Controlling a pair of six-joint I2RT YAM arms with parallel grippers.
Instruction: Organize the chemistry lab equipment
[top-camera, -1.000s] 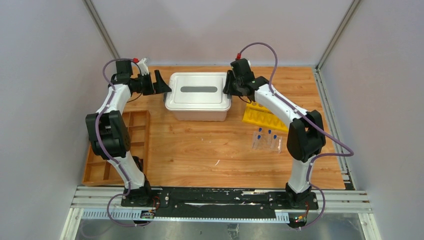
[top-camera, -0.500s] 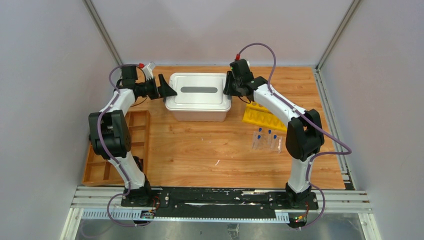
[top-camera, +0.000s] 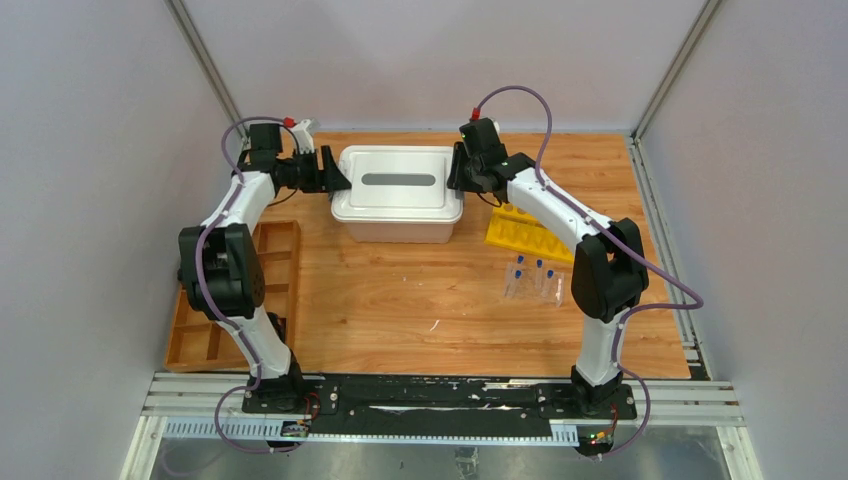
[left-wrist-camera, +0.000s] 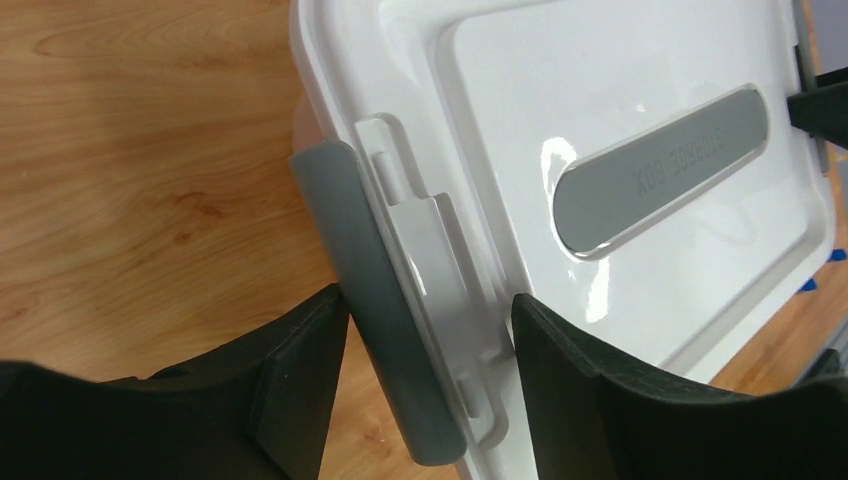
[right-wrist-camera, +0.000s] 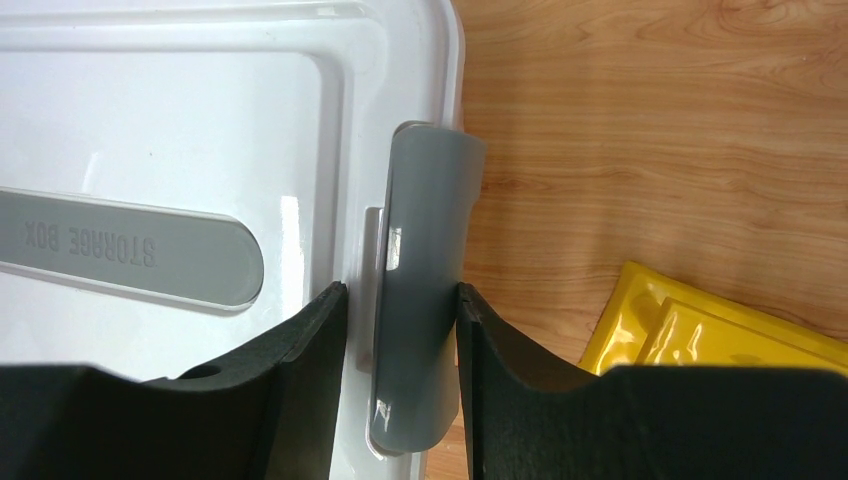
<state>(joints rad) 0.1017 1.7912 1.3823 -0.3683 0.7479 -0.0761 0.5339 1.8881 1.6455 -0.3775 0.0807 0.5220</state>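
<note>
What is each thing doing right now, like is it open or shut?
Storage box: closed, white lid on top.
Left pincer: open, straddling the left grey handle.
Right pincer: shut on the right grey handle.
Yellow tube rack: lying on the table.
Blue-capped tubes: caps on, near the yellow rack.

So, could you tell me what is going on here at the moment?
Both arms are at the white lidded box at the back of the table. The right gripper is clamped on its right grey handle; the left gripper straddles the left grey handle, grip unclear. The blue-capped tubes and yellow rack lie untouched.
</note>
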